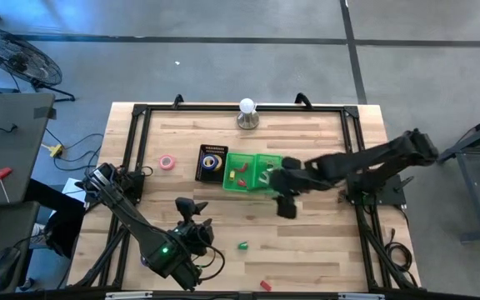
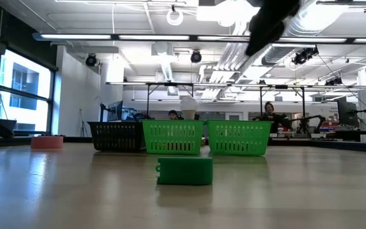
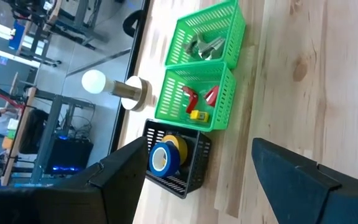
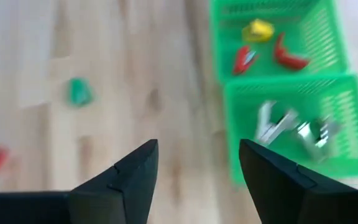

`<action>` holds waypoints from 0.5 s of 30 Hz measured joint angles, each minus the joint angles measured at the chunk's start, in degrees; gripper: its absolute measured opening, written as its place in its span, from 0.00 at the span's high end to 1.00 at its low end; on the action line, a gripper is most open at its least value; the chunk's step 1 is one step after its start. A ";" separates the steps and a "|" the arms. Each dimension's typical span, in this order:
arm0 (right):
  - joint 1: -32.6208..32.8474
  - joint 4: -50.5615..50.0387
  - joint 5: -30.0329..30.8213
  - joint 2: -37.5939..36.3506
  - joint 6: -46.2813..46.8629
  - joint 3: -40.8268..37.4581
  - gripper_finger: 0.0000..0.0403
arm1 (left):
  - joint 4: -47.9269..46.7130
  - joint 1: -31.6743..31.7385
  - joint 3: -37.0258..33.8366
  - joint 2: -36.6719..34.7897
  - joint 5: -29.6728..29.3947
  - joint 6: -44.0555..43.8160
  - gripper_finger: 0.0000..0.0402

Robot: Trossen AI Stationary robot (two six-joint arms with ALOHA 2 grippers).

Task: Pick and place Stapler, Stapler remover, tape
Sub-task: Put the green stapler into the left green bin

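A black basket [image 1: 211, 162] holds a blue tape roll [image 3: 162, 159] and a yellow tape roll [image 3: 176, 144]. A pink tape roll [image 1: 167, 162] lies flat on the table to its left. No purple roll shows. The middle green basket [image 1: 240, 172] holds small red and yellow staplers [image 3: 194, 99]. The right green basket [image 1: 267, 169] holds silver stapler removers [image 4: 291, 127]. A small green stapler [image 1: 242, 246] and a red one [image 1: 265, 285] lie on the table nearer the front. My left gripper [image 1: 192, 212] is open and empty over the table. My right gripper [image 1: 286, 206] is open and empty, near the right green basket's near side.
A lamp with a round white bulb [image 1: 247, 112] stands at the table's far edge behind the baskets. A black frame [image 1: 136, 133] runs around the tabletop. Bare wood lies between the baskets and the near edge. People and benches show in the room beyond the table.
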 joint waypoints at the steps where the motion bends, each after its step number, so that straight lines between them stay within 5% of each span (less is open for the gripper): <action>1: 1.60 -1.07 0.00 -0.85 1.66 0.00 0.47 | 0.03 0.00 0.00 0.01 0.00 0.01 0.30; 15: 19.27 -6.73 13.41 -3.72 18.55 0.00 0.48 | 10.42 2.31 0.00 0.03 12.30 7.62 0.30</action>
